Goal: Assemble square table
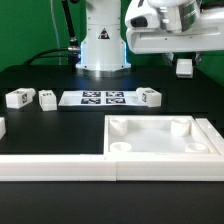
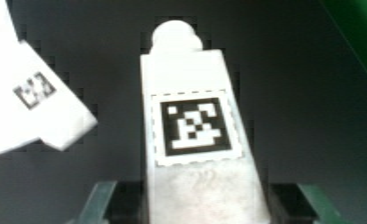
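Note:
My gripper (image 1: 184, 56) hangs high at the exterior view's right, above the table, shut on a white leg (image 1: 185, 68) that points down from it. In the wrist view the leg (image 2: 194, 90) runs away from the gripper (image 2: 201, 203) with its black-and-white tag facing the camera, and a grey finger (image 2: 109, 200) stands at each side of it. The square white tabletop (image 1: 150, 152) lies rim up near the front right, with round sockets in its corners. Three more tagged legs lie at the back: one (image 1: 18, 98), a second (image 1: 46, 97) and a third (image 1: 150, 96).
The marker board (image 1: 103, 98) lies flat in front of the robot's base (image 1: 102, 45). A long white rail (image 1: 55, 167) runs along the front edge. Another white tagged part (image 2: 29, 95) shows beside the held leg in the wrist view; which part it is I cannot tell.

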`<state>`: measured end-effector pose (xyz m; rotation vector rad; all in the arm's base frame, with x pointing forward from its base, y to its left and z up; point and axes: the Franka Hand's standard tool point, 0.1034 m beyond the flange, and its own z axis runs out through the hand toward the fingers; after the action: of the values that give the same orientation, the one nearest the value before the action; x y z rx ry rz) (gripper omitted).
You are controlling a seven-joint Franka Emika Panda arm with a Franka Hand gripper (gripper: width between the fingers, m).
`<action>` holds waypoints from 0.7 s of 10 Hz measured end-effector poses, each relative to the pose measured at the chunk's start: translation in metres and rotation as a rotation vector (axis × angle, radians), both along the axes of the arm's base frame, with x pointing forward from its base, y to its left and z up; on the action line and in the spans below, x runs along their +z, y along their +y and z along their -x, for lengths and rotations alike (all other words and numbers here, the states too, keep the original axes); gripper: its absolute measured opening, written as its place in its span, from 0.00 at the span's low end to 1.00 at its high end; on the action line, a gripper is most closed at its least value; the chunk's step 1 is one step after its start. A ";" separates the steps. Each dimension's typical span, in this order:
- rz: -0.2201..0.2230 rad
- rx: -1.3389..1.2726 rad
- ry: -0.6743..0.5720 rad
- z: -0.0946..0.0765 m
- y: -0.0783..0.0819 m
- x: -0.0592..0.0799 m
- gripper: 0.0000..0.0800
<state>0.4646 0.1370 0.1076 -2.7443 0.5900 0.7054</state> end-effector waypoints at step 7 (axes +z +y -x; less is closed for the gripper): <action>0.091 -0.011 -0.463 -0.102 -0.045 0.061 0.37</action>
<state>0.5669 0.0924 0.1682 -2.8401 0.5382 0.0283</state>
